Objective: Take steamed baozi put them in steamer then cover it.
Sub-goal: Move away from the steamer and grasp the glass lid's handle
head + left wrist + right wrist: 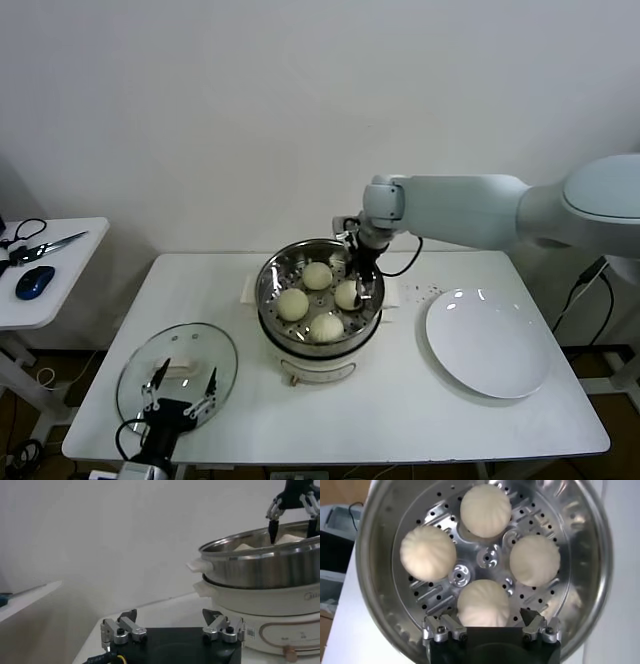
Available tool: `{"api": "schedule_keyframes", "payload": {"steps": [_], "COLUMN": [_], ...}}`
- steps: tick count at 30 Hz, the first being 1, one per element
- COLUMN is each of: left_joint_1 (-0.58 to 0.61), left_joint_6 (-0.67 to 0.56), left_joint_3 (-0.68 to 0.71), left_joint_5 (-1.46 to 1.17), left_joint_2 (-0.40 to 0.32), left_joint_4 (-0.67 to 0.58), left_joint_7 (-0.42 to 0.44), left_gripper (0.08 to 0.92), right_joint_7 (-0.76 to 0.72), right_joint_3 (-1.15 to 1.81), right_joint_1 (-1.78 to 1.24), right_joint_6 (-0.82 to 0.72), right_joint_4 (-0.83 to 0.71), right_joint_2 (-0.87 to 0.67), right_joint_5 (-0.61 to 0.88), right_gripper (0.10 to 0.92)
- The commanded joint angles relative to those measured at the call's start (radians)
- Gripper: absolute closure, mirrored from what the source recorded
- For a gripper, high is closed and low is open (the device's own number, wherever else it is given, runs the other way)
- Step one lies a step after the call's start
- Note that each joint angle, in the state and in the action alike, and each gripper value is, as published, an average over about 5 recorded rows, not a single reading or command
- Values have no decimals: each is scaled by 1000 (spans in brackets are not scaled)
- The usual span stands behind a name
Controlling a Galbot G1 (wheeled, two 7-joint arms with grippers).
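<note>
The steamer (318, 358) stands mid-table with four baozi on its perforated floor: far (317, 275), left (291, 304), near (327, 328) and right (344, 295). My right gripper (362, 292) reaches down into the pot, open, just above the right baozi. In the right wrist view its fingers (444, 622) stand apart on either side of that baozi (483, 601), which rests on the steamer floor (432, 517). The glass cover (190, 345) lies flat at the table's front left. My left gripper (183, 386) hovers over it, open and empty (170, 616).
A white plate (487, 342) lies to the right of the steamer. A side table (60, 300) at far left holds scissors (42, 245) and a blue mouse (35, 282). The left wrist view shows the steamer's side (260, 567) and the right gripper (292, 517) above it.
</note>
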Motion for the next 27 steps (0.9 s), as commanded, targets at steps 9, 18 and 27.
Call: {"api": "schedule_keyframes", "payload": {"steps": [9, 18, 27], "left_joint_1": [1, -33, -77], "left_joint_6": [6, 18, 45], "left_joint_3": [-3, -15, -38], "left_joint_5": [11, 30, 111], "left_joint_2": [-2, -7, -42], "left_joint_4": [-9, -7, -13], "left_joint_7": [0, 0, 19], "left_gripper": [177, 177, 177], "right_joint_7": [-5, 437, 682], "right_joint_3": [98, 197, 760], "right_joint_1": [79, -18, -566], "right_joint_6": [107, 430, 533], "right_joint_4": [74, 247, 380], "right_joint_2": [-188, -502, -786], "right_joint_5": [8, 41, -37], "right_gripper": [203, 203, 203]}}
